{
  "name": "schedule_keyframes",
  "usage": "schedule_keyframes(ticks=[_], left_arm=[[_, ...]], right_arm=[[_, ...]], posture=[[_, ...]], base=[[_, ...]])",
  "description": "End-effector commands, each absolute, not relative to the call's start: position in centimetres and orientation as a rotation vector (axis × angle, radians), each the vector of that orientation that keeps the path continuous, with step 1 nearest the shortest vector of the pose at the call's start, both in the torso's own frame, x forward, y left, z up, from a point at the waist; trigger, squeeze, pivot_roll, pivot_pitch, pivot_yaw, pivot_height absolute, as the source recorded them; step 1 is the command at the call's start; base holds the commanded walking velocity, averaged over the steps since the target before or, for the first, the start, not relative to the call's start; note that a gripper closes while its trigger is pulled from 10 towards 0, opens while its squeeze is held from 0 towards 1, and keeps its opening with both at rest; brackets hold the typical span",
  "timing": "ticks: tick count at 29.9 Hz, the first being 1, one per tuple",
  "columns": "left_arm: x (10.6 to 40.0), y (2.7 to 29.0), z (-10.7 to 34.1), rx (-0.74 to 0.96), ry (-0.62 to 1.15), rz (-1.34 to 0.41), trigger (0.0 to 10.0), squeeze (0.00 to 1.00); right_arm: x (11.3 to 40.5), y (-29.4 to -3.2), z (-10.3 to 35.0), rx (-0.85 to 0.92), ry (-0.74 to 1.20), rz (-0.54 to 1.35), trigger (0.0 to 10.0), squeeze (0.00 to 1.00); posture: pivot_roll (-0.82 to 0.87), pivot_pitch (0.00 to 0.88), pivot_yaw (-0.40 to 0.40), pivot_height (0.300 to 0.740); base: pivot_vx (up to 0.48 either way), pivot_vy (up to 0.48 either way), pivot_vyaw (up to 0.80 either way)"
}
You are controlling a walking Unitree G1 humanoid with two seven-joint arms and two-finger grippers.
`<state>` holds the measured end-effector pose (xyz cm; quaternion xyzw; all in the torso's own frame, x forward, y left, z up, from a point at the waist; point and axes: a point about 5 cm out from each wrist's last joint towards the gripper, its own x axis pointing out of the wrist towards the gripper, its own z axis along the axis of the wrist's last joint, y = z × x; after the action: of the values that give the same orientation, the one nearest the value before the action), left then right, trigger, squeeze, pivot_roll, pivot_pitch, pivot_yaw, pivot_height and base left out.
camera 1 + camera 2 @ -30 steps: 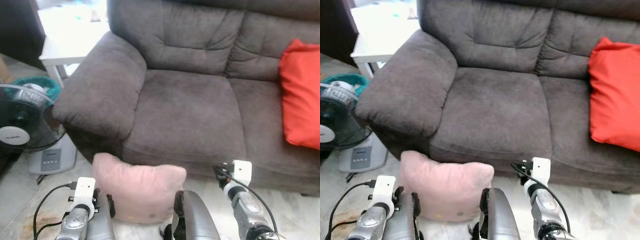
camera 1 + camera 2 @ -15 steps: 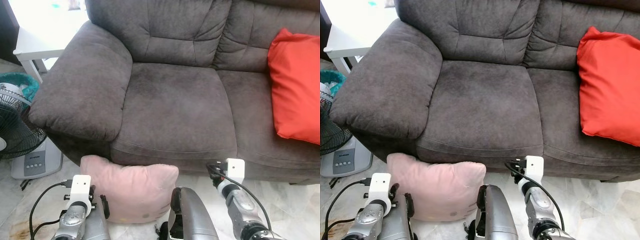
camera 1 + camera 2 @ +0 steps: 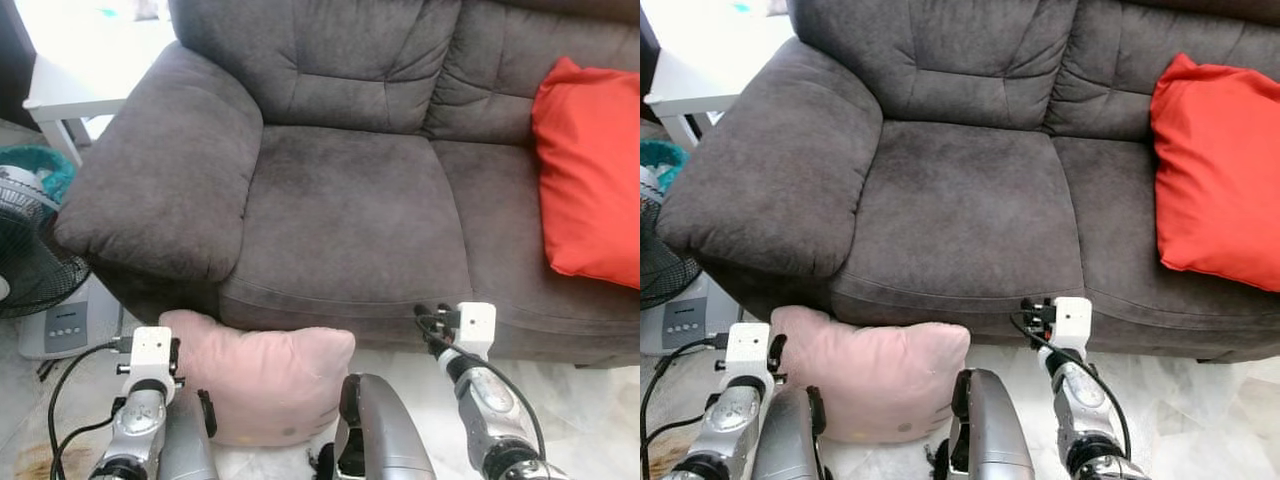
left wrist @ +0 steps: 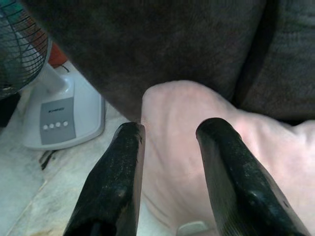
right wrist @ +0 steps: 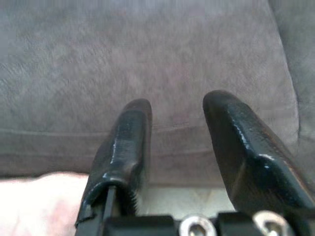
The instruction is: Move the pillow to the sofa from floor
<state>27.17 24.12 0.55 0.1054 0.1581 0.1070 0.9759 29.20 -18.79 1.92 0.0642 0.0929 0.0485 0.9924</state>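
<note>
A pale pink pillow (image 3: 262, 383) lies on the floor, leaning against the front of the dark grey sofa (image 3: 345, 210). My left gripper (image 4: 173, 132) is open just in front of the pillow's upper left corner (image 4: 197, 147), which sits between and beyond the two black fingers (image 4: 123, 167). The left arm (image 3: 142, 415) is low on the pillow's left side. My right gripper (image 5: 179, 104) is open and empty, pointing at the front edge of the sofa seat (image 5: 162, 59). The right arm (image 3: 478, 385) stands to the right of the pillow.
A red cushion (image 3: 588, 170) rests on the sofa's right seat. A standing fan (image 3: 28, 262) with its white base (image 3: 62, 322) is at the left, beside the sofa armrest (image 3: 165, 175). A white table (image 3: 70, 88) stands behind. A black cable (image 3: 72, 425) lies on the tiled floor.
The head view has shifted toward the sofa. Both wrists have risen a little. The pink pillow still lies on the floor, and both grippers stay open.
</note>
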Motion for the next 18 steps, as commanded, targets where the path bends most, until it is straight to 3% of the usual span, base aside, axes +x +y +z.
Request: schedule_keyframes(ticks=[1, 7, 18], left_arm=[[26.8, 23.7, 0.1, 0.184, 0.329, 0.213, 10.0, 0.00], [26.5, 23.4, -0.2, 0.172, 0.329, 0.209, 10.0, 0.00], [26.5, 23.3, -0.3, 0.166, 0.334, 0.201, 10.0, 0.00]], right_arm=[[29.3, -18.3, 2.4, 0.123, 0.149, 0.107, 10.0, 0.00], [29.4, -17.6, 3.3, 0.122, 0.104, 0.118, 10.0, 0.00], [28.4, -16.9, 5.3, 0.118, 0.063, 0.107, 10.0, 0.00]], posture=[[0.11, 0.147, -0.183, 0.531], [0.11, 0.150, -0.177, 0.531], [0.11, 0.151, -0.165, 0.531]], base=[[0.000, 0.000, 0.00], [0.000, 0.000, 0.00], [0.000, 0.414, 0.00]])
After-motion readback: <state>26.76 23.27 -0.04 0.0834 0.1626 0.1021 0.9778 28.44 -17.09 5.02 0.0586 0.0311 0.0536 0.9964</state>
